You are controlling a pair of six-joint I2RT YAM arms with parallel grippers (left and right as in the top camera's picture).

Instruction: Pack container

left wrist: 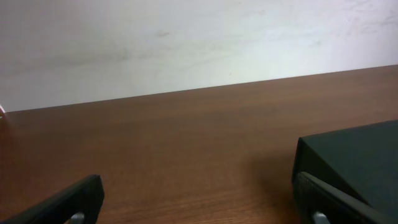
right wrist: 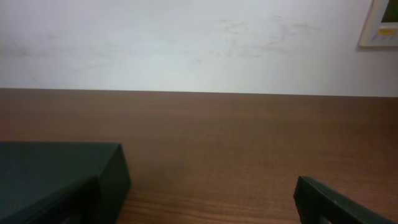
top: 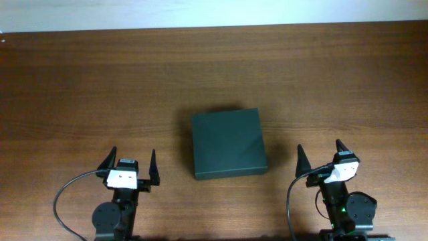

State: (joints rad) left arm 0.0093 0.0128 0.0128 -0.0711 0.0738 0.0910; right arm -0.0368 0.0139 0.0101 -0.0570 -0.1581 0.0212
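Jaws on both arms stand spread wide, and nothing is held between them. From above, the left arm (top: 120,201) sits at the near edge of the brown wooden surface (top: 100,87), its two dark pointed fingers (top: 110,161) aimed toward the far side, with a white block just behind them. The right arm (top: 342,201) is posed the same way at the near right. The left jaws and the right jaws both hang apart from everything else on the surface.

Between the two arms, a little farther back than their fingertips, lies the container (top: 228,143): a dark green-black, roughly square box, flat on the surface with its lid down. It is turned slightly off square to the surface's edge, and a faint diagonal line crosses its top.

In the left wrist view a corner of the container (left wrist: 354,155) shows at the right, behind one dark finger (left wrist: 329,199); the other finger (left wrist: 68,202) is at the lower left, over bare wood. In the right wrist view the container (right wrist: 56,168) fills the lower left, and one finger (right wrist: 336,199) shows at the lower right. The other finger is hard to make out against the box.

A black cable (top: 63,194) loops beside the left arm. A pale wall (left wrist: 186,43) rises beyond the surface.
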